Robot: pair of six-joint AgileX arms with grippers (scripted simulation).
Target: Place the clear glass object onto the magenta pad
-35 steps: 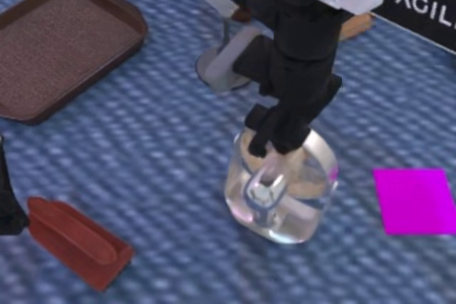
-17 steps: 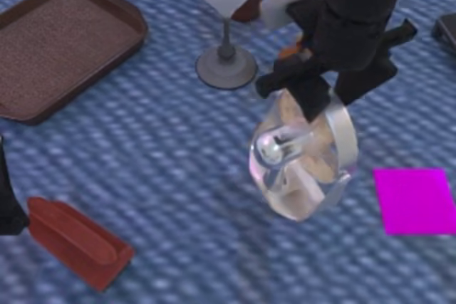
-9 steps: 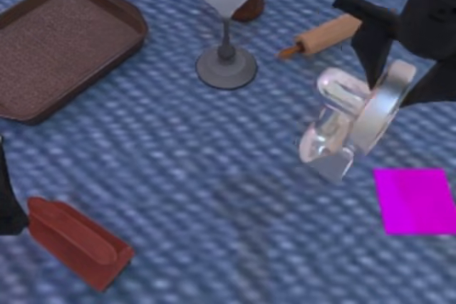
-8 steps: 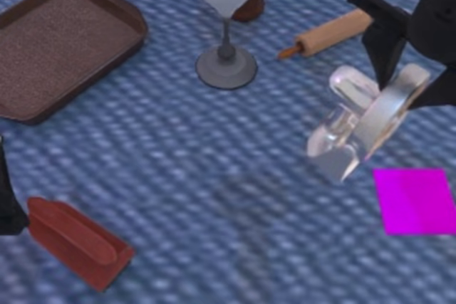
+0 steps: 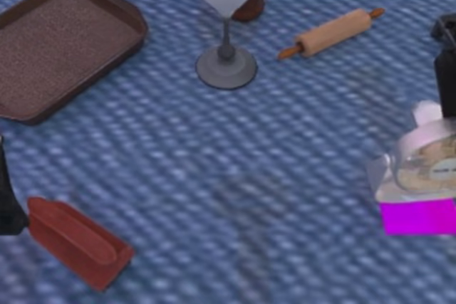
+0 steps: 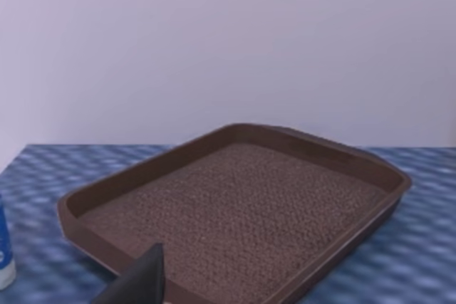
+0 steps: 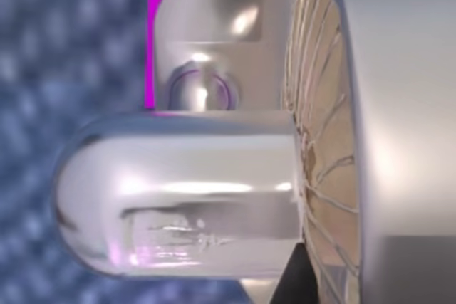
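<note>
mug: clear glass object (image 5: 420, 165) over magenta pad (image 5: 419, 217) (far side covered)
right gripper (image 5: 447, 87): clamped on mug
left gripper (image 6: 139, 282): parked, jaws can't tell
nearby: rolling pin (image 5: 333, 32), wine glass (image 5: 226, 5)

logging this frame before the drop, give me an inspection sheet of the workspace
surface: blue woven cloth over the table, with a faint shadow near the middle.
job's things: glass mug over the magenta pad, covering its far part; whether it rests on it cannot be told.
clutter: brown tray at far left, frosted wine glass and rolling pin at the far side, red-brown wedge block at near left.
grippers: right gripper at the top view's right edge above the mug, which fills the right wrist view; left gripper parked at the left edge.
cables: nothing seen.
surroundings: plain pale wall behind the table.
</note>
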